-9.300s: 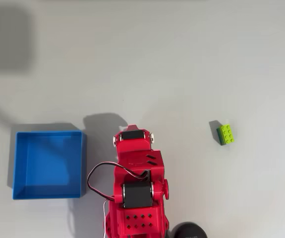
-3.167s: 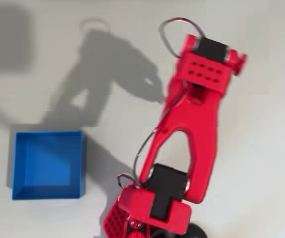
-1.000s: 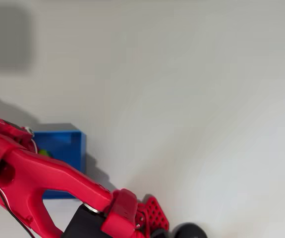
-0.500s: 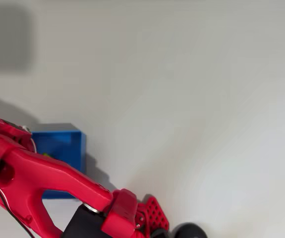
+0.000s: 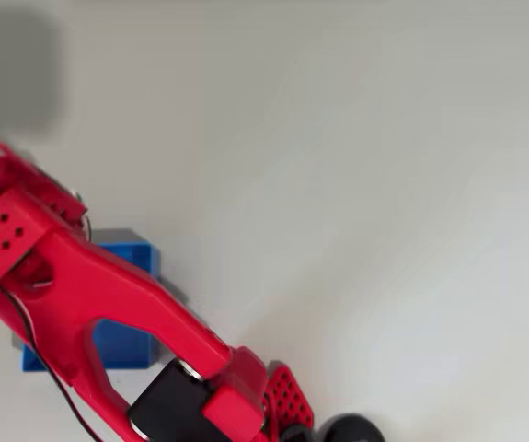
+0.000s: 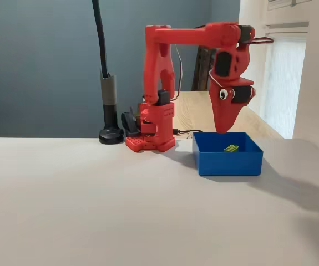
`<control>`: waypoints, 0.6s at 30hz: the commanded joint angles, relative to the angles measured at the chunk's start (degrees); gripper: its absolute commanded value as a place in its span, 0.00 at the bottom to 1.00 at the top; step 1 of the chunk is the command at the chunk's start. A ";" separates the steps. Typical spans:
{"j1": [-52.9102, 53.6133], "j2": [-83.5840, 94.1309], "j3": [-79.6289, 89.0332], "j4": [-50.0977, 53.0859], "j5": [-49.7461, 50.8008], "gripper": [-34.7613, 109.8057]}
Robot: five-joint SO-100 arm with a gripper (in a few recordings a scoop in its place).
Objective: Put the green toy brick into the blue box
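Observation:
The green toy brick lies studs up on the floor of the blue box, near its middle. My red gripper hangs point-down above and just beyond the box's near edge, clear of the brick, with its jaws together and nothing between them. In the overhead view the arm covers most of the blue box, and only its right wall and lower edge show there.
The red arm base stands behind and left of the box. A black pole on a round foot rises left of the base; its foot sits at the bottom edge from above. Pale tabletop stretches around.
The arm has risen over the box and swung slightly up in the overhead picture. The green brick, glimpsed in the box before, still rests loose there.

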 commanded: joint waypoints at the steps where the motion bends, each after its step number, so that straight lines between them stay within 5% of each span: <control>1: 11.34 9.14 -2.90 -0.62 -6.33 0.24; 18: 34.63 48.25 38.85 -30.32 -23.73 0.24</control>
